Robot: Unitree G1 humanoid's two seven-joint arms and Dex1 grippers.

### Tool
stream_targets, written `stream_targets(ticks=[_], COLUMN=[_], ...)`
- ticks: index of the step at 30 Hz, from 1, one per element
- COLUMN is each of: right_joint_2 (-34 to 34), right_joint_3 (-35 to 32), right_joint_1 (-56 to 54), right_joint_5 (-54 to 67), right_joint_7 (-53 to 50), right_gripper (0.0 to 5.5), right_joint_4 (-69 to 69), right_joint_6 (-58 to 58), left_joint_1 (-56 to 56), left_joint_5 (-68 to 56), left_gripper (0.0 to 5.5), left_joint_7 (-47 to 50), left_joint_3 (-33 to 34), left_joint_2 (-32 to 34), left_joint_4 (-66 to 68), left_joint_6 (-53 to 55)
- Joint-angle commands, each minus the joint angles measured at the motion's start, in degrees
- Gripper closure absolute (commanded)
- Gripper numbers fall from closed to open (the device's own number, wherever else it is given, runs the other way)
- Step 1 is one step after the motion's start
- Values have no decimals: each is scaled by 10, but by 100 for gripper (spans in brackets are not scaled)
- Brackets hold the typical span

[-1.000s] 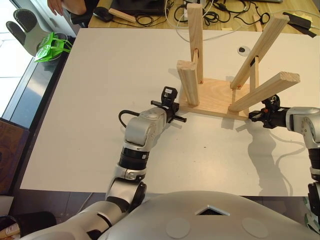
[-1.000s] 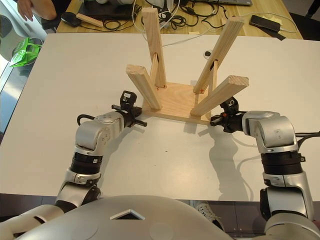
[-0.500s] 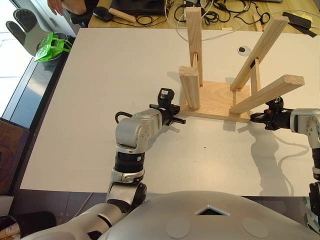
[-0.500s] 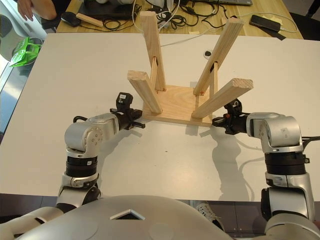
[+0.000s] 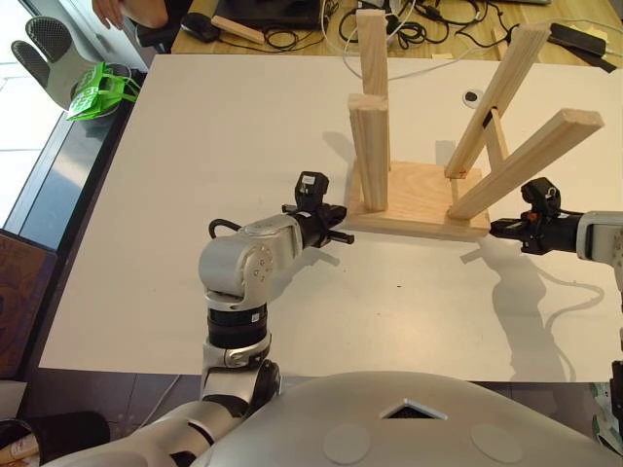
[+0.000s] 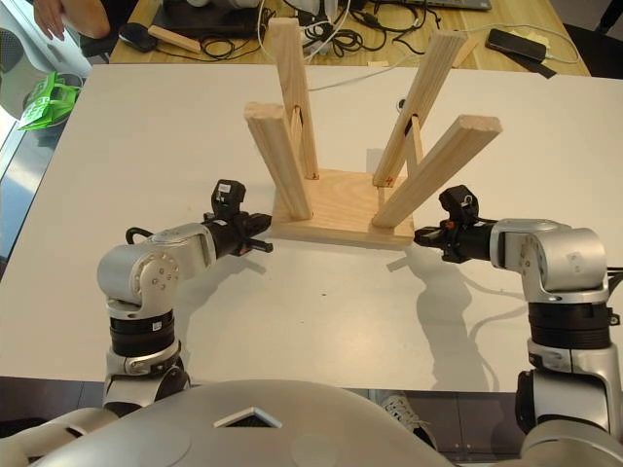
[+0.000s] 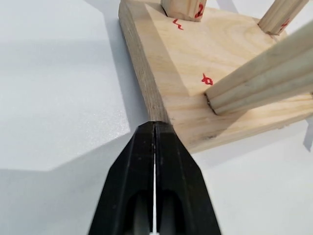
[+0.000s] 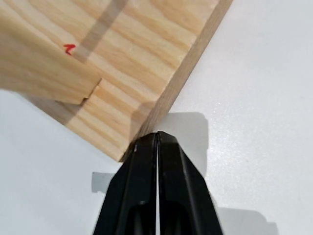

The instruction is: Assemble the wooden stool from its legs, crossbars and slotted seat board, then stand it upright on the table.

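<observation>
The wooden stool stands upside down on the white table (image 5: 195,195), its seat board (image 5: 419,199) tilted with the near edge off the surface and its legs (image 5: 372,156) pointing up. A thin crossbar (image 5: 494,146) joins the two right legs. My left gripper (image 5: 343,236) is shut, and its tip (image 7: 154,128) touches the board's left edge (image 7: 151,93). Over on the other side my right gripper (image 5: 494,229) is shut too, its tip (image 8: 157,137) against the board's near right corner (image 8: 146,49). Neither gripper holds anything.
A small black disc (image 5: 474,96) lies on the table behind the stool. Beyond the far edge is a desk with cables (image 5: 292,37), a loose wooden piece (image 5: 238,29) and a phone (image 6: 521,44). A green object (image 5: 100,90) sits off the table's left side.
The stool has tipped back, so the seat board's near edge has risen and the board lies less flat. My left elbow swung left, and both shut grippers stay at the board's edges.
</observation>
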Motion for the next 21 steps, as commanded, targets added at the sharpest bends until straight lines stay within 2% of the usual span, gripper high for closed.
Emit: stream_targets(ticks=[1,21], right_joint_2=[32,56], right_joint_3=[-17,-99], right_joint_1=[-14,-33], right_joint_5=[65,167], right_joint_7=[35,55], right_gripper=[550,550], right_joint_4=[-33,-84], right_joint_6=[8,23], left_joint_1=[-34,-87], left_joint_5=[-60,-74], left_gripper=[547,547], left_joint_7=[-31,-36], left_joint_3=[14,81], left_joint_2=[-41,-92], left_joint_4=[-34,-94], left_joint_6=[33,102])
